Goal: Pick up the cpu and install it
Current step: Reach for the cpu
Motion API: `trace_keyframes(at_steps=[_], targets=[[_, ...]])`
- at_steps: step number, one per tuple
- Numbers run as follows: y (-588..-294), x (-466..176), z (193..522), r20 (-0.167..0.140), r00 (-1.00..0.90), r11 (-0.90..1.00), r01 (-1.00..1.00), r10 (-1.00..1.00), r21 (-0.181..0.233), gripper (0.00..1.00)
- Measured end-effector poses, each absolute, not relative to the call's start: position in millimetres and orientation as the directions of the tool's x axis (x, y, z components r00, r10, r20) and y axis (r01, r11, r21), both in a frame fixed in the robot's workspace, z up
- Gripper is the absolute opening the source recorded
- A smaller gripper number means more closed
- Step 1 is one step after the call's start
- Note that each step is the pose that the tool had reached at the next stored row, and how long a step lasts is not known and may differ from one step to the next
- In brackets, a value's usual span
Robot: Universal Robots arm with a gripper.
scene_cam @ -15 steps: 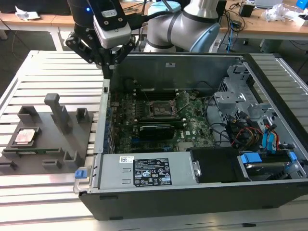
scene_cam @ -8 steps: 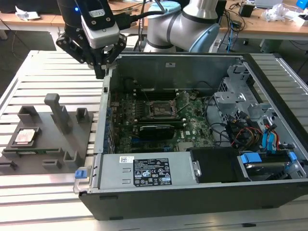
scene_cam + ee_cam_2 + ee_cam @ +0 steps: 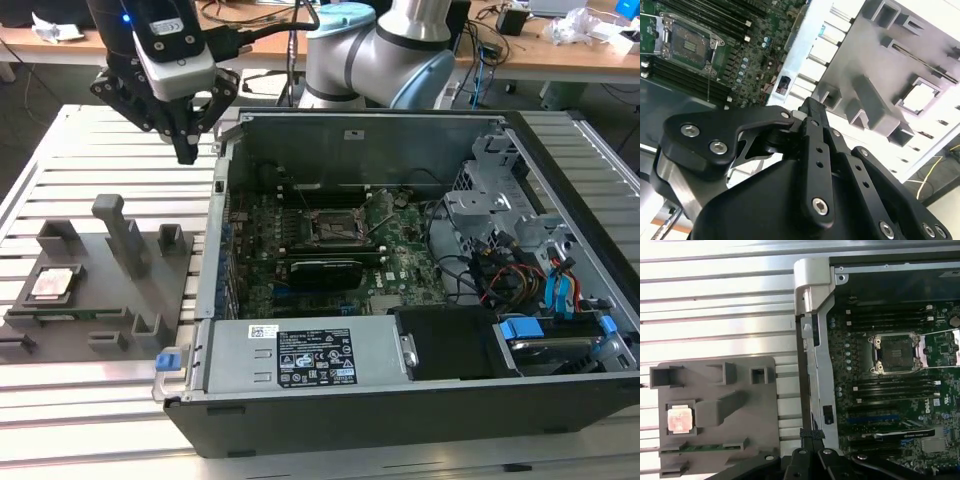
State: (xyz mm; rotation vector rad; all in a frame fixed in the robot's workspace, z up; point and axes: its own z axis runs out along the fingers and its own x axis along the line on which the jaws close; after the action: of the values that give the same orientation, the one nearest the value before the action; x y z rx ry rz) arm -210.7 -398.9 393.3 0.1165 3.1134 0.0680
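Gripper (image 3: 187, 150) fingers pinched together, empty, hovering over table between grey fixture (image 3: 92, 290) and computer case (image 3: 400, 420) | cpu (image 3: 52, 284) sits in fixture pocket, untouched | socket (image 3: 335, 228) bare | step: approach for pick | needs: fingers spread, centred over cpu

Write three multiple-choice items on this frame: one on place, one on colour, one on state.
1. Where does the cpu lie?
A. in the gripper
B. in a recess of the fixture
C. in the motherboard socket
2. What colour is the fixture?
A. grey
B. blue
C. white
3. How is the motherboard socket?
A. holding a chip
B. under a cooler
C. empty
Answers: 1 B, the cpu sits in the fixture, with the gripper apart from it; 2 A, its plate and blocks are grey; 3 C, nothing is seated in the socket's frame.
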Motion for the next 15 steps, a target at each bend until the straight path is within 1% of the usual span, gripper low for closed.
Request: trace_keyframes(at_steps=[15], targets=[[-399, -254, 393, -0.025, -0.997, 0.996, 0.074, 0.075, 0.045, 0.11]])
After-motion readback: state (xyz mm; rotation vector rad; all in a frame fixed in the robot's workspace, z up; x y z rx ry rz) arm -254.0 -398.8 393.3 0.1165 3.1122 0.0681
